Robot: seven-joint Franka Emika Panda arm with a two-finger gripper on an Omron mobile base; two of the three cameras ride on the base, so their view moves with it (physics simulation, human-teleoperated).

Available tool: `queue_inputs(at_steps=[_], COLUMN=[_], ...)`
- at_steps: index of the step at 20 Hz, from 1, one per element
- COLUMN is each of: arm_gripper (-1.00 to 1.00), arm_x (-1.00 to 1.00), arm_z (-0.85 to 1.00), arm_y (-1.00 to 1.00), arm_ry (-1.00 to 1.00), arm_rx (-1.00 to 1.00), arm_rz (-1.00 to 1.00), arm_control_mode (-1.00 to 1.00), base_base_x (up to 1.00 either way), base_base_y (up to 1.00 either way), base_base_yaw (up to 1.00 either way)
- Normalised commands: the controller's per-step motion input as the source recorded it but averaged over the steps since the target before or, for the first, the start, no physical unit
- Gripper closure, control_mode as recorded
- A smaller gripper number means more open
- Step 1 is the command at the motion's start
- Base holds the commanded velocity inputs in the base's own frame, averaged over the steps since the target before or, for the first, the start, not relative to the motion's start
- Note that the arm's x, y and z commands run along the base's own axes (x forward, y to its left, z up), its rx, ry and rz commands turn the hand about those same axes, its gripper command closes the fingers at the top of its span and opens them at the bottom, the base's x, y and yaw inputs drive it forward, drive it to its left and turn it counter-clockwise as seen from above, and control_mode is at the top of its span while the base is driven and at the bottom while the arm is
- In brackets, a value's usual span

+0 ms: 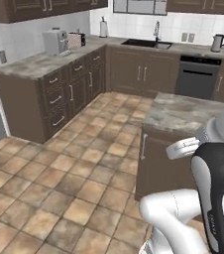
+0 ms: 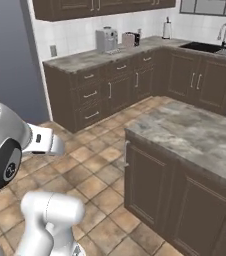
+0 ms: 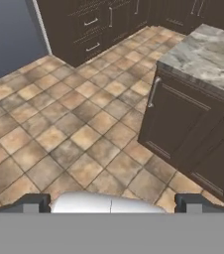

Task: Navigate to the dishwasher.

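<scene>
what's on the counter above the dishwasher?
Mostly bare counter strip directly above the dishwasher; a silver electric kettle stands at its right end, wall outlets behind. Dishwasher interior hidden, door shut.

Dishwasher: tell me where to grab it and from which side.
Grip the horizontal black bar handle across the top of the dishwasher, coming straight at its front. The bar stands off the flat panel, so fingers probably close best above and below it.

Glossy white arm (image 1: 173, 213), dark joints (image 1: 214, 188)

No text, label, brand, number or sign can be read anywhere.
</scene>
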Motion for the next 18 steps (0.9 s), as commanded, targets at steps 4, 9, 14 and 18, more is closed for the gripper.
queue_inputs(at_steps=[4,9,14,18], arm_gripper=[-1.0,-1.0,-1.0,-1.0], arm_x=[0.0,0.0,0.0,0.0], arm_z=[0.0,0.0,0.0,0.0], arm_y=[0.0,0.0,0.0,0.0], arm_ry=[0.0,0.0,0.0,0.0], arm_rx=[0.0,0.0,0.0,0.0], arm_rz=[0.0,0.0,0.0,0.0], arm_control_mode=[1.0,1.0,1.0,1.0], base_base_x=[1.0,1.0,1.0,1.0], base_base_y=[0.7,0.64,0.53,0.61], base_base_yaw=[-0.2,-0.44,-0.55,-0.63])
